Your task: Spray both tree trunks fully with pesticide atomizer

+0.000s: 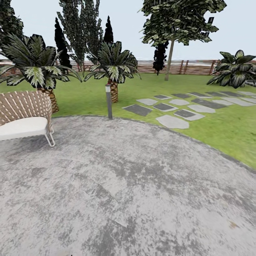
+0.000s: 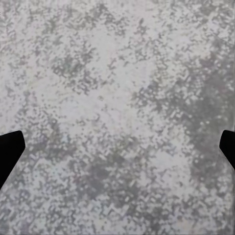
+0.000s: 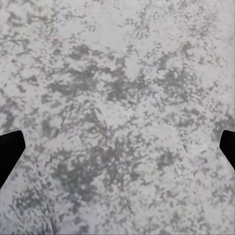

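Note:
I am in the garden, standing on round grey paving with green lawn beyond it. One tall tree with a bare, straight trunk stands far off at the back right, by the brown slat fence. In the left wrist view my left gripper is open, its black fingertips wide apart over bare mottled paving. In the right wrist view my right gripper is open in the same way over the paving, with nothing between its fingers.
A wicker chair with a white cushion stands at the left. A thin grey lamp post marks the paving's far edge. Two short palms grow behind it. Grey stepping stones cross the lawn to the right, toward a low bush.

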